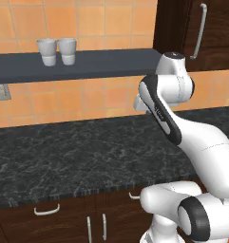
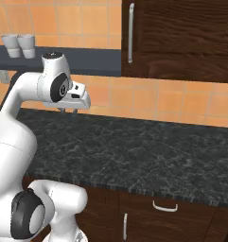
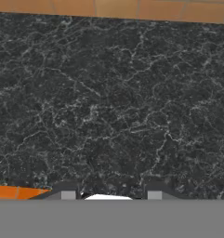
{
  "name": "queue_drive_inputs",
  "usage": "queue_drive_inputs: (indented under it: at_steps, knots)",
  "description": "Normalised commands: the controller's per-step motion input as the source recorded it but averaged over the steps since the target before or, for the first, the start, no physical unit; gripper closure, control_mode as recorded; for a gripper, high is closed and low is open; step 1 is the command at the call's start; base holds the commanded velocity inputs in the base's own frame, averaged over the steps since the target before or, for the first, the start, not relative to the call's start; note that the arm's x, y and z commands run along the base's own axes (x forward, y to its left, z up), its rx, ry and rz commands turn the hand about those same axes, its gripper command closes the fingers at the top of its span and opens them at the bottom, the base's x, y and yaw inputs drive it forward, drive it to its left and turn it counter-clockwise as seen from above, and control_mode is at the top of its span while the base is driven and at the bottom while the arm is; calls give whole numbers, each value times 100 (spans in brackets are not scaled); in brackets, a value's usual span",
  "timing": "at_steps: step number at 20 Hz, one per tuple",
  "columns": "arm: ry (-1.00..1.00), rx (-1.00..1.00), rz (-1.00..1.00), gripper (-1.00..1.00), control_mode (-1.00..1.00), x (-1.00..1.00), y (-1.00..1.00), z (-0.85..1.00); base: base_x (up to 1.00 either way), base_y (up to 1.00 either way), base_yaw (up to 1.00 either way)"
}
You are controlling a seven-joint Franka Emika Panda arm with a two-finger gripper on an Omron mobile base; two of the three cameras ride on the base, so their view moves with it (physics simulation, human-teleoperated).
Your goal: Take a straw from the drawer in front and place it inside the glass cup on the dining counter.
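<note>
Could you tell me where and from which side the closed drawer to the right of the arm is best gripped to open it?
Grip the middle of the handle, coming straight at the drawer front. It is a small silver bar lying level and standing off the wood, so one finger would go above it and one below. The gripper hangs open over the countertop and would first have to come down.

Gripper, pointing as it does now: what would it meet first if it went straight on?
Most likely the black speckled countertop. The gripper hangs above it pointing down, and the hand view looks along the fingers at bare stone with nothing between. How far above the stone it hangs is hard to judge.
</note>
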Motion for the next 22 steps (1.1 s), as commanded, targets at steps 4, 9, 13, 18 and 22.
queue_drive_inputs:
  at_steps: [4, 9, 13, 18, 22]
  knots:
    - [0, 0, 0, -100, 100, 0, 0, 0, -24, 1, 0]
    - [0, 0, 0, -100, 100, 0, 0, 0, -69, 37, -13]
    - [0, 0, 0, -100, 100, 0, 0, 0, -9, 79, -52]
    - [0, 0, 0, -100, 100, 0, 0, 0, 0, 77, -59]
    - [0, 0, 0, -100, 100, 0, 0, 0, 0, 62, -64]
